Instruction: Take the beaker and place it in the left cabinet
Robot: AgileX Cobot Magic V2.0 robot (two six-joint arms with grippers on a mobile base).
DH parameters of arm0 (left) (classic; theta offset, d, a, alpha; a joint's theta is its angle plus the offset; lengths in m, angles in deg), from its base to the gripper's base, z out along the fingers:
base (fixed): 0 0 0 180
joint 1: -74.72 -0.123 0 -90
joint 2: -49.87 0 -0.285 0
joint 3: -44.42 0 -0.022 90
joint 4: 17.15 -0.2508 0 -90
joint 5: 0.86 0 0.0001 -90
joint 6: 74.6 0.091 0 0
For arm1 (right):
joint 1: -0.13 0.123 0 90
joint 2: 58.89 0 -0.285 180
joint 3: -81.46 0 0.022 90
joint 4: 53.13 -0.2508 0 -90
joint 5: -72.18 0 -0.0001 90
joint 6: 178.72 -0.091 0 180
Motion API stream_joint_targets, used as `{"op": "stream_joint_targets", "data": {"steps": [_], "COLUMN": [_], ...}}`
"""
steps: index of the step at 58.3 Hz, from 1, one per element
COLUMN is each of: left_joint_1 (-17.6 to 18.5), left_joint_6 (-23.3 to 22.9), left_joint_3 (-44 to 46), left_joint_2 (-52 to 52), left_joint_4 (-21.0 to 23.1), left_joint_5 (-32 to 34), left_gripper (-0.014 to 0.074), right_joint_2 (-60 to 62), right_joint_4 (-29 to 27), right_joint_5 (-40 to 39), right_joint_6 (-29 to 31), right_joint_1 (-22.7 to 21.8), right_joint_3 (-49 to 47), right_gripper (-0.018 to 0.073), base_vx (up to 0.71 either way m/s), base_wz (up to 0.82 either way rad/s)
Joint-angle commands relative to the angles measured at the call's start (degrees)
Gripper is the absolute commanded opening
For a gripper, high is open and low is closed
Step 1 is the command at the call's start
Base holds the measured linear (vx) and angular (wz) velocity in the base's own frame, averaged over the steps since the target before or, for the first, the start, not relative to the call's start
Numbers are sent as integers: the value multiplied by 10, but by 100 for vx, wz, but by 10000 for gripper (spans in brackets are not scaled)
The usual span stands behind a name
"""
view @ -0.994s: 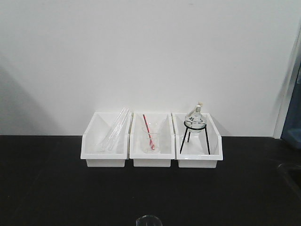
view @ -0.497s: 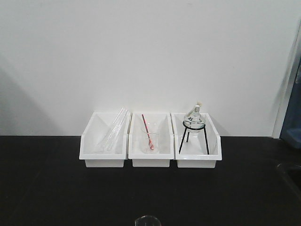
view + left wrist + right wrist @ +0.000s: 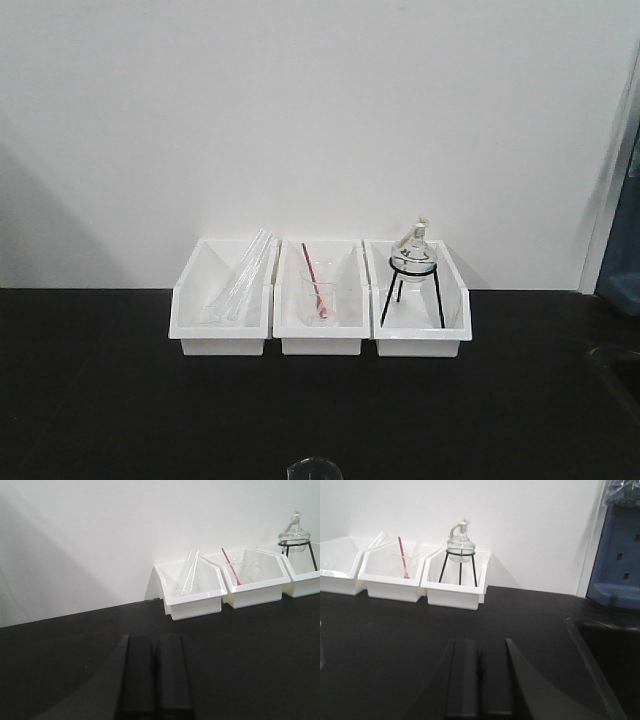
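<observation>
Item: beaker [image 3: 313, 467], upright, at 6 o'clock edge of front view. Closed tight, empty: left claw [image 3: 156, 642], right claw [image 3: 480, 645]. Probably nearer the right claw, toward its 9 o'clock.

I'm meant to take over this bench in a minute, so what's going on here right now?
Nothing is being handled yet. The left gripper and right gripper are both shut and empty above the black table. The beaker stands untouched at the near edge; only its rim shows. Three white bins by the wall hold glass tubes, a smaller beaker and a round flask. The leftmost bin is the left cabinet.
</observation>
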Motion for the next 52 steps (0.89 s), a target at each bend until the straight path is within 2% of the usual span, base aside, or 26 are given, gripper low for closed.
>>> {"op": "stream_joint_targets", "data": {"steps": [1, 16, 21, 28, 41, 52], "left_joint_1": [0, 0, 0, 0, 0, 0], "left_joint_6": [-2, -2, -2, -2, -2, -2], "left_joint_3": [-9, -9, -9, -9, -9, -9], "left_joint_2": [11, 11, 11, 11, 11, 11], "left_joint_4": [2, 2, 2, 2, 2, 2], "left_joint_5": [43, 43, 43, 43, 43, 43], "left_gripper": [1, 1, 1, 1, 1, 1], "right_joint_2": [3, 3, 3, -12, -87, -169], "right_joint_4": [7, 6, -16, -77, -68, -68], "right_joint_5": [-69, -182, -217, -177, -102, -72], "right_joint_6": [8, 7, -24, -89, -74, -72], "right_joint_1": [-2, -2, -2, -2, -2, -2], "right_joint_3": [2, 2, -2, -51, -145, -160], "right_gripper": [-4, -4, -4, -4, 1, 33], "base_vx": [0, 0, 0, 0, 0, 0], "base_wz": [0, 0, 0, 0, 0, 0]}}
